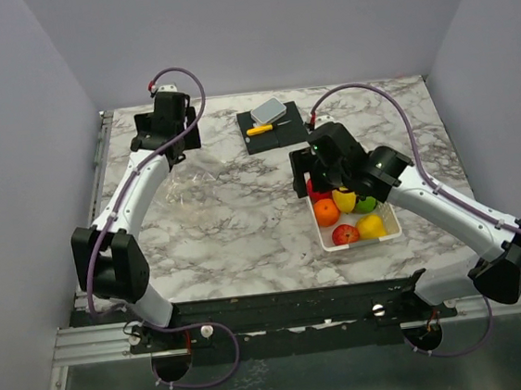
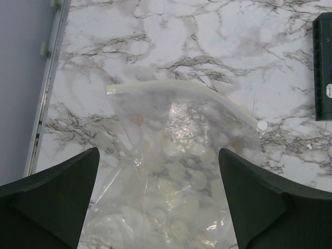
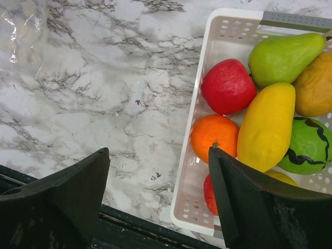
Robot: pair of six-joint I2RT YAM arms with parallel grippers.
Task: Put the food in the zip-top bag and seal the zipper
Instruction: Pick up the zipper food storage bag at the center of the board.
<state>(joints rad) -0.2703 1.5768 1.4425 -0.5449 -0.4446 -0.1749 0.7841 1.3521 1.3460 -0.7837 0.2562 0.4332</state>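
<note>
White basket (image 1: 363,243) sits right of centre on the table (image 1: 245,224). All the food (image 3: 267,127) I can see is inside it. I count at least 7 pieces: 2 red, 1 orange, a green pear, a green striped one and some yellow ones, packed touching one another.

Zip-top bag (image 2: 176,181) lies flat and crumpled at the far left of the table, well apart from the basket. Its zipper (image 2: 145,84) curves along the edge farthest from the left wrist camera. I cannot tell if that strip is pressed closed.

Dark mat (image 1: 287,136) at the far middle carries a yellow-handled knife (image 1: 258,129) and a grey block (image 1: 268,110).

Left pincer (image 2: 158,155) hangs over the bag, jaws spread wide, gripping nothing. Right pincer (image 3: 159,153) is spread just as wide, also with nothing in it. It is over the basket's long wall on the bag side, with 1 finger over bare table and the other over the fruit in the wrist view.
</note>
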